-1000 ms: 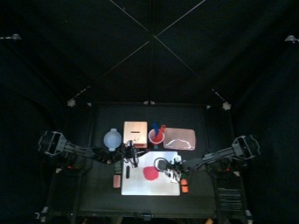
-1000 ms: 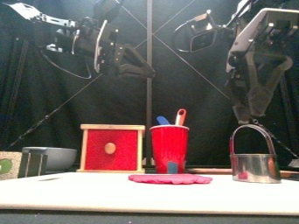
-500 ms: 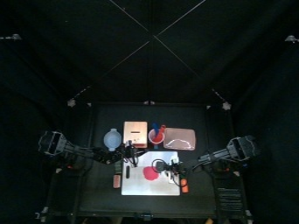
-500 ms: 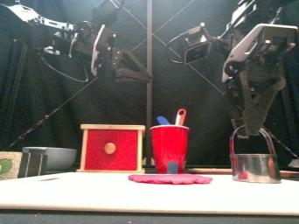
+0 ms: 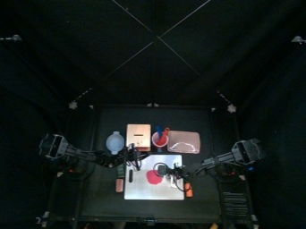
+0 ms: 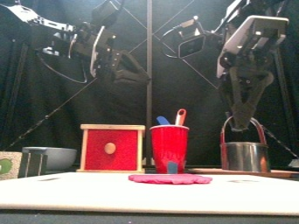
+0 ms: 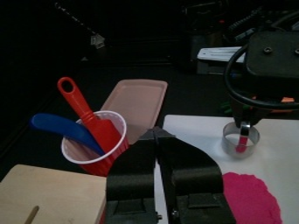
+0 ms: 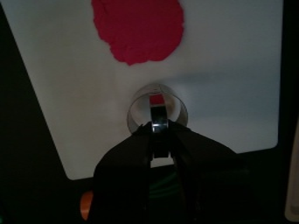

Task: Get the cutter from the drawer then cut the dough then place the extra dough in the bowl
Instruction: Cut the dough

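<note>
The right pincer (image 6: 243, 125) is clamped on the wire handle of the metal cutter (image 6: 244, 157). The cutter hangs straight beneath it, at the lower right of the front view and low over the white board (image 8: 233, 87). Whether it touches the board cannot be told. The flat red dough (image 6: 170, 178) lies on the board at bottom centre, left of the cutter and apart from it. The left pincer (image 7: 158, 142), jaws pressed together and empty, hovers at upper left.

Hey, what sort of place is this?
Probably a robot test booth set up as a toy kitchen: black curtains behind a small table, the right gripper holding a metal cutter, red dough on a white cutting board.
</note>
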Robot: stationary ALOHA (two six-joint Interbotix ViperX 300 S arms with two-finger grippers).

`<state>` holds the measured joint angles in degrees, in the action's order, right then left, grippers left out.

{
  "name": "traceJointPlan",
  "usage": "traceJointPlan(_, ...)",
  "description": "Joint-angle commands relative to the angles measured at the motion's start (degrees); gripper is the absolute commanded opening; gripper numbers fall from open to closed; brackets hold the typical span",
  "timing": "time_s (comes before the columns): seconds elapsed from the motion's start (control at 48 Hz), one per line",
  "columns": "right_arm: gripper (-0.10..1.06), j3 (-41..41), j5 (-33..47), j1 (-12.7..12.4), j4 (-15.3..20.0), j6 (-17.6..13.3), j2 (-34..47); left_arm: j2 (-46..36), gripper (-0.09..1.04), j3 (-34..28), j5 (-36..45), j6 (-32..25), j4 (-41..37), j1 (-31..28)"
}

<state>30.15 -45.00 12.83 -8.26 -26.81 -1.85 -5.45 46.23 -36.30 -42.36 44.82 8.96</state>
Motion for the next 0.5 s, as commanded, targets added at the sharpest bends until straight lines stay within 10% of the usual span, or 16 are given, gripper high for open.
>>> traceJointPlan(0.021, 0.57, -4.1, -1.1, 0.0, -0.3, 0.2, 0.0, -1.1, 0.35, -0.1, -0.5, -0.1, 0.0, 0.2)
traceJointPlan(0.5, 0.57, -22.4, -9.7, -1.9, -1.8, 3.8, 12.2, -7.4, 0.34, 7.9, -1.1, -0.1, 2.9, -0.3)
